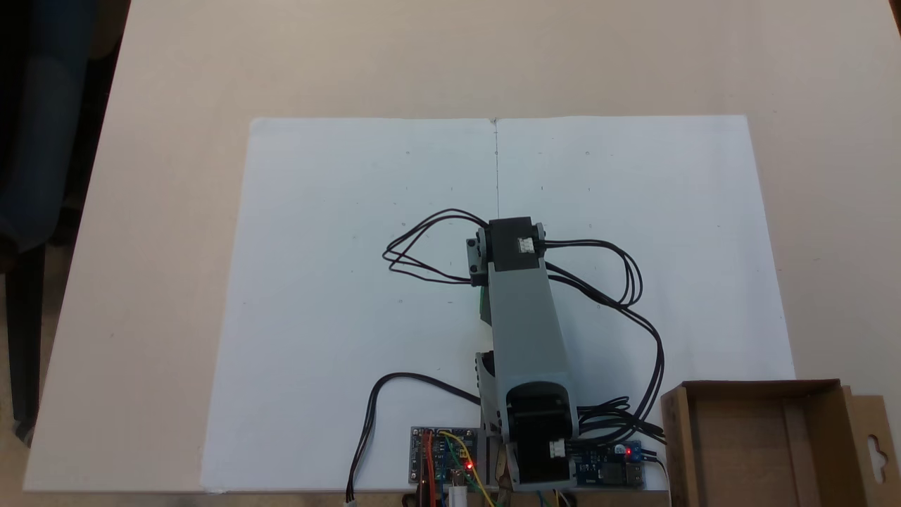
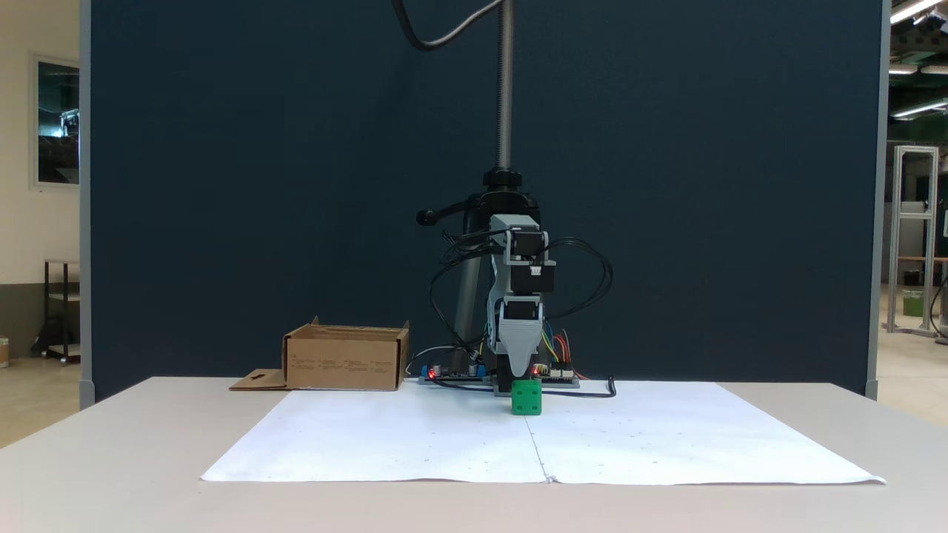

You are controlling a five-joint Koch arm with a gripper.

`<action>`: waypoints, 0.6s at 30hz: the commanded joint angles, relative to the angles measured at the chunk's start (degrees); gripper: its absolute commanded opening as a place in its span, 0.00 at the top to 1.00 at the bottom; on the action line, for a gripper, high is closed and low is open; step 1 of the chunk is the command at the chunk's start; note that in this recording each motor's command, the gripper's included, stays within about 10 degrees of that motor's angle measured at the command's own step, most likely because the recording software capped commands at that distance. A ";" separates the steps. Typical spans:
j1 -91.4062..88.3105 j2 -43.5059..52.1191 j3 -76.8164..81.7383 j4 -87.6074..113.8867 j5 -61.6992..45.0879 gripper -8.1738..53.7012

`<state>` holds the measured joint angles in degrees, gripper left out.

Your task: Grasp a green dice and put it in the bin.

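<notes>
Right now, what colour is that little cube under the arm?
Bright green with faint dark pips; the green dice shows best in the front fixed view.

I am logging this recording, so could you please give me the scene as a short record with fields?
surface: pale table with white paper sheets laid on it
green dice: on the paper, directly under the arm; from above just a green sliver beside the arm
tool: pointing down over the dice; open or shut cannot be told
bin: brown cardboard box, apart from the dice, open top, nothing seen inside from above
bin flap: lying flat beside the box, hang-hole cutout
electronics: circuit boards with red lights at the arm's base
</notes>
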<state>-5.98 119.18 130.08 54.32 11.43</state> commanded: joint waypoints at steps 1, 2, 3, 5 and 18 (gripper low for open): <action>-0.18 -0.09 -0.18 -2.46 3.60 0.16; -0.26 -0.70 -0.18 -2.64 3.52 0.16; -0.18 -0.97 -0.18 -2.64 3.52 0.16; -0.26 -1.85 0.00 -2.72 3.52 0.16; -1.32 -3.08 6.06 -12.39 4.22 0.17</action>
<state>-6.42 115.14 136.67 45.35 12.22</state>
